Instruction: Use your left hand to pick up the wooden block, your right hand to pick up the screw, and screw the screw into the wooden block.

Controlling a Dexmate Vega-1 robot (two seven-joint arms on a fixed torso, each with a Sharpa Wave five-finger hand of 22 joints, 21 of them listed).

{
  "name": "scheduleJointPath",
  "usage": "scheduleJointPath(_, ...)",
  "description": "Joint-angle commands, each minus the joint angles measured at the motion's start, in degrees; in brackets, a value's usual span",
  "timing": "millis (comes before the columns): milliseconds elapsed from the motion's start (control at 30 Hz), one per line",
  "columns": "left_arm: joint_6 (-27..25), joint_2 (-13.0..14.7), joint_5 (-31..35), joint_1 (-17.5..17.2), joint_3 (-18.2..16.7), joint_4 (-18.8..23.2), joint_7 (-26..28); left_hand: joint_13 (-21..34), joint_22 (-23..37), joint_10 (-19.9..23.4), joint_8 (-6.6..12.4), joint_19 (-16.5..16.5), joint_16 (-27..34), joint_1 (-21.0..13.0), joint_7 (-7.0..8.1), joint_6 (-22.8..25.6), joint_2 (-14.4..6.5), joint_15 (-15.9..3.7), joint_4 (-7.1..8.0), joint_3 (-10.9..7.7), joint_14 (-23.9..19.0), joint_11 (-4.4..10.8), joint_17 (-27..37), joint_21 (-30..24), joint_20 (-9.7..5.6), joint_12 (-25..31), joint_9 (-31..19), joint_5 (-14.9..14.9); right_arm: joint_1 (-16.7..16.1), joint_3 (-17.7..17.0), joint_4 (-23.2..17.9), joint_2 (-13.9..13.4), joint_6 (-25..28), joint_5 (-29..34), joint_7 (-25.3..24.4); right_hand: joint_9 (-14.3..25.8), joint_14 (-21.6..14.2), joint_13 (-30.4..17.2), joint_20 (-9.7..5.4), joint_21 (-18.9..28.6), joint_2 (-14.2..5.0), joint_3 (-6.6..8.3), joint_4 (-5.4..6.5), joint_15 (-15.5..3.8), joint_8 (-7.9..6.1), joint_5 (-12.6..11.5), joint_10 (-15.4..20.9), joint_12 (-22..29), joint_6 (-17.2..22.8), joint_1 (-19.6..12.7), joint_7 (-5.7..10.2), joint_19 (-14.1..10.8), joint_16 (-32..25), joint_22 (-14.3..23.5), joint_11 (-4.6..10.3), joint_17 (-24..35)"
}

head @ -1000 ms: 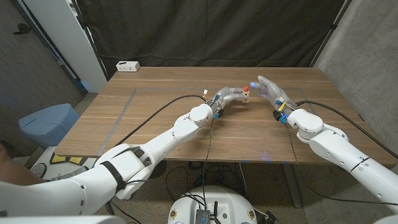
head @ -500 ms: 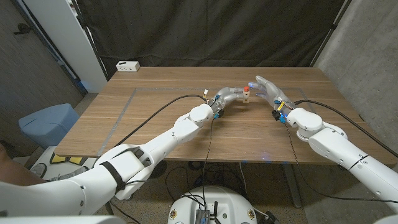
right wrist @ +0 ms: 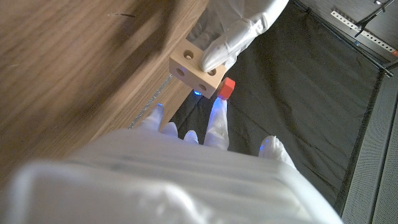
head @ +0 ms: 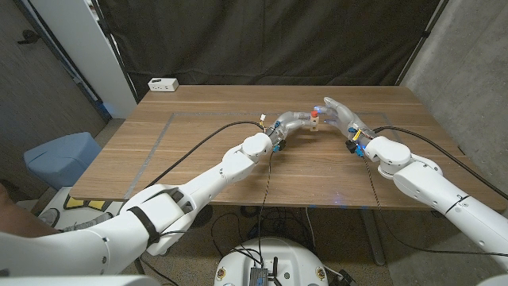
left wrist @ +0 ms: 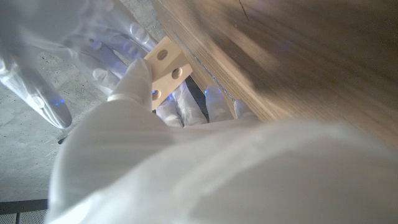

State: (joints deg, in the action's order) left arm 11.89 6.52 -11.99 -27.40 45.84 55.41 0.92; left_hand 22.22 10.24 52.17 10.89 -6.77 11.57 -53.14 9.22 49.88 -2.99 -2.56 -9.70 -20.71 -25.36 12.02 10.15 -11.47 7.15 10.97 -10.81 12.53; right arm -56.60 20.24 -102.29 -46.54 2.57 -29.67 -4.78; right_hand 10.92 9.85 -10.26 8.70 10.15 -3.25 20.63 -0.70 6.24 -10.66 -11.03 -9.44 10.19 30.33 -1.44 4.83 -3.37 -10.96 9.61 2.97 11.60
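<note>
In the head view my left hand (head: 292, 121) holds the pale wooden block (head: 314, 125) just above the table's middle back. A red screw (head: 315, 115) stands at the block's top. The right wrist view shows the block (right wrist: 194, 67) with round holes, pinched by left fingers (right wrist: 239, 31), and the red screw (right wrist: 227, 88) sticking out of its far side. My right hand (head: 343, 117) is open right beside the block, fingers spread, one fingertip (right wrist: 217, 112) close to the screw; contact cannot be told. The left wrist view shows the block (left wrist: 166, 67) and the right hand (left wrist: 56, 56).
A white box (head: 163, 83) sits at the table's back left corner. A black cable (head: 202, 143) runs over the table (head: 198, 171) along my left arm. A blue seat (head: 59, 155) stands off the table's left side.
My right hand has edged a little closer to the block and screw. The left hand and block have stayed in place.
</note>
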Motion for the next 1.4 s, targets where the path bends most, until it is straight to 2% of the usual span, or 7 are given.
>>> scheduleJointPath(33,-0.05,0.01,0.02,-0.09,-0.01,0.06,0.14,1.36,0.3,0.61,0.45,0.11,0.03,-0.27,-0.56,1.3,-1.14,-3.0,0.7,-1.11,-0.38,0.26,0.17,-0.36,0.33,1.16,-0.25,0.43,0.19,0.25,0.03,-0.08,0.08,-0.28,0.42,0.18,3.95,-0.12,0.2,0.31,-0.15,-0.05,0.12,0.18,-0.62,-0.12,-0.05,0.49,1.4,0.29,-0.06,0.26,-0.18,0.11,0.23,0.26)
scheduleJointPath(567,0.05,-0.15,-0.15,0.01,-0.08,-0.38,0.06,1.39,0.3,0.67,0.42,0.14,0.03,-0.25,-0.42,1.23,-1.15,-3.08,0.71,-1.12,-0.39,0.26,0.17,-0.35,0.33,1.21,-0.25,0.44,-0.09,0.17,-0.18,-0.03,0.17,-0.21,-0.34,0.17,3.35,-0.1,0.16,0.61,-0.29,-0.04,0.28,-0.18,-1.48,-0.24,1.4,1.02,4.07,0.06,-1.06,-0.17,-0.52,0.11,0.75,0.13)
scheduleJointPath(1400,0.54,-0.23,-0.35,0.17,-0.16,-0.96,-0.32,1.39,0.3,0.61,0.41,0.1,0.03,-0.29,-0.53,1.18,-1.18,-2.89,0.69,-1.16,-0.4,0.25,0.16,-0.36,0.31,1.18,-0.25,0.45,-1.23,-0.44,-1.48,-0.11,0.87,-0.19,-2.26,0.15,1.84,-0.09,0.08,0.99,-0.55,0.17,0.27,-0.51,-1.97,-0.37,3.55,1.47,6.71,-0.45,-2.04,-1.42,-1.0,0.09,1.19,-0.08)
